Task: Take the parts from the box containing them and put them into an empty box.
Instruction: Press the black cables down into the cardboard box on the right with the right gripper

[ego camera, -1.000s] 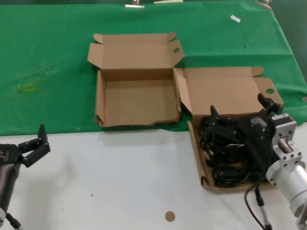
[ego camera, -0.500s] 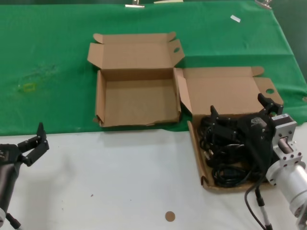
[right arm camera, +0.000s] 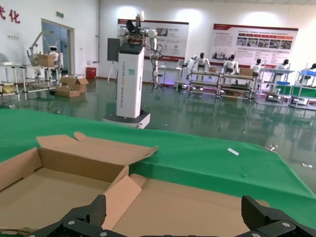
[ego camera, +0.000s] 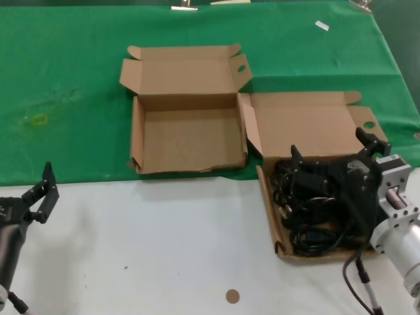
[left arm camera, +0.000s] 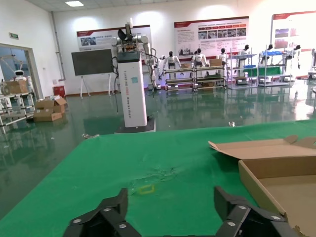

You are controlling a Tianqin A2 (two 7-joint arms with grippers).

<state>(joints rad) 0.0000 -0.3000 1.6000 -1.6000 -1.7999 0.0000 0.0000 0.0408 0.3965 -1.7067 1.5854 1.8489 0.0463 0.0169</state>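
The right gripper (ego camera: 335,147) hangs with its black fingers spread wide over the brown cardboard box with the low front wall (ego camera: 270,216), at the right of the counter; one fingertip stands left of the middle of the back edge of the tray and the other near the round hole in the lid flap; whether the fingers touch anything I cannot tell, because the gripper body covers much of the tray. Under it lie the black coiled power cables (ego camera: 308,230), tangled together in that box; how many bundles there are cannot be counted, and their right part is hidden by the silver wrist. The wide lid of this box lies open behind it on the green cloth (ego camera: 65,79). To the left, just beside it, stands the squarer brown cardboard box with taller walls (ego camera: 138,141), open, with nothing seen on its floor; in the right wrist view its flaps (right arm camera: 94,148) show beyond the two dark fingertips (right arm camera: 81,219). The left gripper (ego camera: 41,190) waits low at the left edge over the white counter (ego camera: 164,243), well apart from both boxes, its fingers also spread; its arm is cut off by the border. A small brown round disc (ego camera: 232,296) lies on the white surface near the front.
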